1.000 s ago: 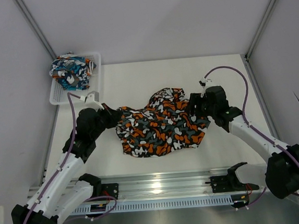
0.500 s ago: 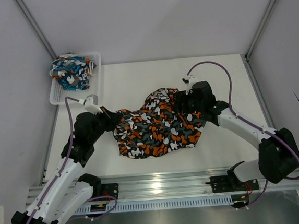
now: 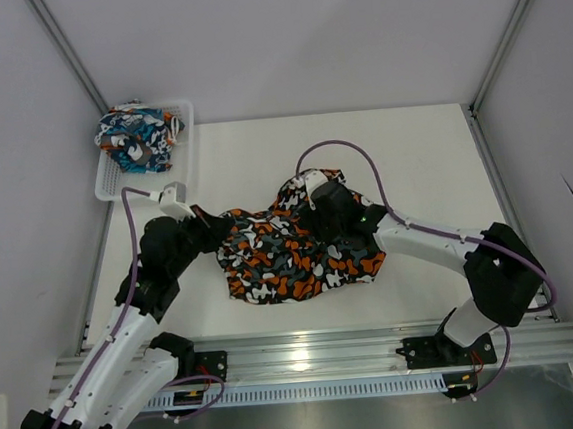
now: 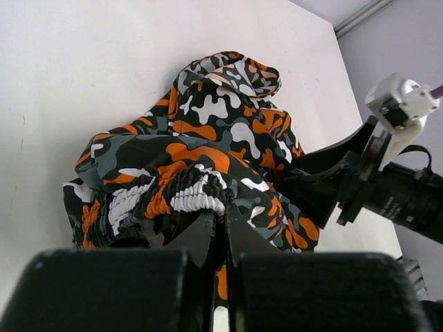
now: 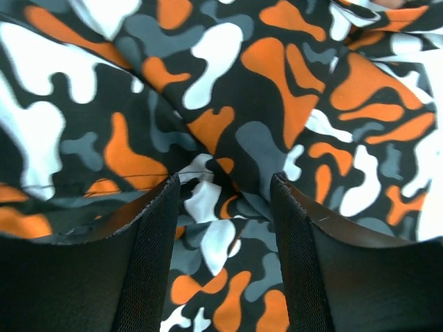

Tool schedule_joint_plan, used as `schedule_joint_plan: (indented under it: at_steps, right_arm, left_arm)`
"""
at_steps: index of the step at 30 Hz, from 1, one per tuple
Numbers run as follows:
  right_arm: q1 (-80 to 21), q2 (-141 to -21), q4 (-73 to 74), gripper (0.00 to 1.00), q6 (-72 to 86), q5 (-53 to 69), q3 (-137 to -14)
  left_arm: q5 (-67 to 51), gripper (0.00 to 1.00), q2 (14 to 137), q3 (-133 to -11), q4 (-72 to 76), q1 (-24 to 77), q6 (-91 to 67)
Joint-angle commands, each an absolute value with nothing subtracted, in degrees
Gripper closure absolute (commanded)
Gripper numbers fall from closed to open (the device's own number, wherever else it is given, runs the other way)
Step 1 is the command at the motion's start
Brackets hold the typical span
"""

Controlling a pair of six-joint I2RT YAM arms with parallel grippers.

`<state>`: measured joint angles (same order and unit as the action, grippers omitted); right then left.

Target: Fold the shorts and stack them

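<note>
Top cam: camo shorts are a crumpled heap mid-frame on the white table, not laid flat. Cartoon-print shorts are balled up in the mesh basket, upper left, w/ no arm near them. Fabric looks thin, limp and light w/ zero stiffness, so it'll sag and drag after whichever edge gets pulled. IMO grab at the elastic waistband or hem corners, not mid-panel. L gripper is at the heap's left edge, R gripper on top of its upper-right part. L wrist cam: fingers are together at bottom centre, w/ the ruched orange/white waistband bunched right at the tips. Reads as pinched on the waistband, tho the contact pt itself is hidden. Rest of the shorts piles toward upper centre. R wrist cam: print fills the frame. Fingers are moderately apart, tips pressed into the cloth w/ a raised fold btw them, nothing clamped. Weave looks slick and prob slips if only one layer is caught.
</note>
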<state>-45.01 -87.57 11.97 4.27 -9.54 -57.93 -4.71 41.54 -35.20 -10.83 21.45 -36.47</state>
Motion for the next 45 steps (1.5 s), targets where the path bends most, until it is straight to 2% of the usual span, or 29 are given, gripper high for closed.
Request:
schedule_joint_plan:
  at_steps: [1, 10, 13, 14, 16, 17, 18, 23, 26, 30, 32, 33, 34, 38, 40, 45]
  right_arm:
    - [-46.8, -89.5, 13.2, 0.43, 0.6, -21.3, -61.4]
    - [-49.7, -98.1, 13.0, 0.43, -2.0, -36.6, -66.2]
    - [-49.7, -100.2, 11.7, 0.56, -1.6, -40.4, -67.6]
    - [-49.7, -100.3, 11.0, 0.7, -0.4, -40.6, -68.0]
    - [-48.7, -99.9, 10.5, 0.82, 1.6, -40.2, -69.0]
    - [-48.0, -99.5, 11.1, 0.96, 3.0, -38.3, -69.6]
    - [-46.2, -98.9, 11.8, 1.0, 6.3, -37.1, -70.1]
    - [-38.5, -90.9, 14.3, 1.0, 19.2, -28.1, -70.1]
    - [-35.3, -83.8, 14.4, 1.0, 29.0, -24.9, -63.1]
    - [-38.9, -72.3, 10.4, 1.0, 41.7, -28.4, -47.8]
    - [-44.7, -66.6, 7.2, 0.99, 48.6, -31.4, -41.9]
    - [-46.8, -65.4, 6.5, 0.94, 50.3, -32.0, -37.6]
    - [-49.0, -64.6, 5.7, 0.83, 52.7, -33.5, -36.1]
    - [-58.3, -65.3, 8.9, 0.52, 55.1, -37.8, -35.3]
    - [-59.3, -65.5, 10.7, 0.47, 55.0, -40.3, -36.4]
    - [-59.4, -61.2, 11.5, 0.47, 50.7, -41.2, -36.1]
  left_arm:
    - [-5.4, 1.0, 40.3, -36.1, -10.6, 21.0, -37.4]
    - [-5.9, 1.0, 39.2, -36.3, -11.2, 21.0, -37.4]
    - [-6.2, 1.0, 38.8, -35.9, -11.1, 20.9, -37.4]
    - [-6.2, 1.0, 38.8, -35.9, -11.2, 21.0, -37.5]
    - [-6.0, 1.0, 38.7, -35.9, -11.1, 21.0, -37.5]
    - [-5.6, 1.0, 38.6, -36.2, -11.2, 21.0, -37.5]
    - [-5.5, 1.0, 38.6, -36.4, -11.2, 21.0, -37.5]
    - [-4.7, 1.0, 38.7, -40.2, -13.1, 20.8, -36.9]
    - [-5.3, 1.0, 39.3, -43.8, -14.1, 20.0, -36.4]
    - [-7.8, 1.0, 41.5, -50.6, -16.1, 17.6, -35.1]
    - [-8.4, 1.0, 42.9, -52.8, -16.3, 15.3, -34.7]
    - [-9.0, 1.0, 43.4, -53.5, -16.3, 14.6, -34.6]
    - [-10.7, 1.0, 44.5, -55.3, -16.0, 12.9, -34.7]
    - [-13.5, 1.0, 46.6, -58.6, -15.2, 10.4, -33.8]
    - [-13.5, 1.0, 46.8, -60.1, -15.1, 9.9, -32.1]
    - [-11.9, 1.0, 45.2, -62.0, -15.8, 9.7, -29.2]
